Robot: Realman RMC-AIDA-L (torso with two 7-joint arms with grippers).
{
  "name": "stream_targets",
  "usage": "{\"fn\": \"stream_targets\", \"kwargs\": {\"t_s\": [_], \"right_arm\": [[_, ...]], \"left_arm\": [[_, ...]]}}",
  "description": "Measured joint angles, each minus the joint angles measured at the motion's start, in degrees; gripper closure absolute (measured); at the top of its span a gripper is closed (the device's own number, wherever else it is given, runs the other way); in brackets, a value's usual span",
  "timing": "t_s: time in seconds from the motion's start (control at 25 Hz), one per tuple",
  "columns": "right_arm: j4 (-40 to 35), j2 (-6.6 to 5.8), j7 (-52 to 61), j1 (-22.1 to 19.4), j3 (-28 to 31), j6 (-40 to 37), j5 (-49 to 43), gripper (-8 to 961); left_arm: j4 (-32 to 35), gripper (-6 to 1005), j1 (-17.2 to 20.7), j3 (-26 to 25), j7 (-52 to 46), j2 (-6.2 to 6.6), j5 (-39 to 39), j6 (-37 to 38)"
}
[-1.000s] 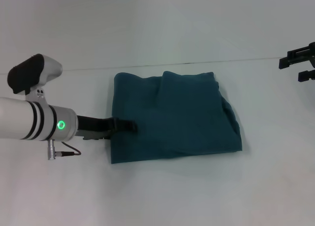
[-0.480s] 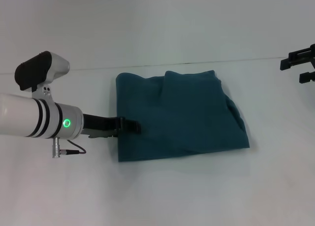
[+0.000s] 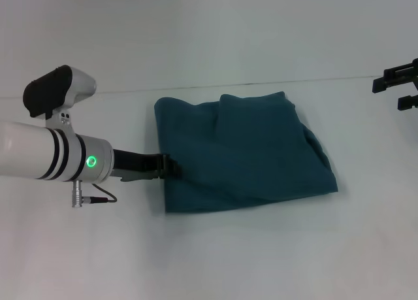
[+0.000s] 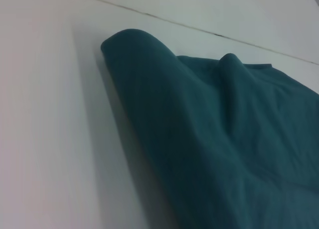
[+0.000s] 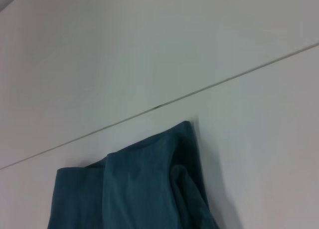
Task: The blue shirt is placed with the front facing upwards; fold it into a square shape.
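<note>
Lying at the centre of the white table, the blue shirt is a roughly square bundle, lettering hidden, right edge bulging and rumpled. Left arm reaches in from nine o'clock; left gripper meets the shirt's left edge, tips partly under cloth — clenched or released, cannot tell. Right gripper parked far off at two o'clock, fingers spread, holding nothing. Judgement: squaring-up stage. Press or nudge the left edge evenly, low and slow, so layers don't slide rightward and worsen the bulge.
</note>
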Motion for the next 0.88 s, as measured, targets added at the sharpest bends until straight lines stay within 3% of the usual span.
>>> {"fn": "stream_targets", "kwargs": {"t_s": [0.32,0.4,0.64,0.76,0.88], "right_arm": [[0.0,-0.07,0.0,-0.1,0.3,0.0,0.0,159],[0.0,-0.08,0.0,-0.1,0.3,0.0,0.0,159],[0.0,-0.06,0.0,-0.2,0.0,0.0,-0.2,159],[0.0,-0.05,0.0,-0.4,-0.1,0.2,-0.2,159],[0.0,-0.03,-0.1,-0.6,-0.1,0.4,-0.2,159]], "left_arm": [[2.2,809,0.7,-0.5,-0.4,-0.19,-0.7,5.1],[6.3,887,3.5,-0.6,-1.7,-1.04,-0.7,10.6],[17.8,891,12.2,-0.8,-3.4,-2.75,-0.3,19.6],[20.6,892,15.8,-2.8,-3.6,-2.16,-0.1,23.3],[20.5,894,16.7,-6.7,-2.6,-0.85,0.8,24.8]]}}
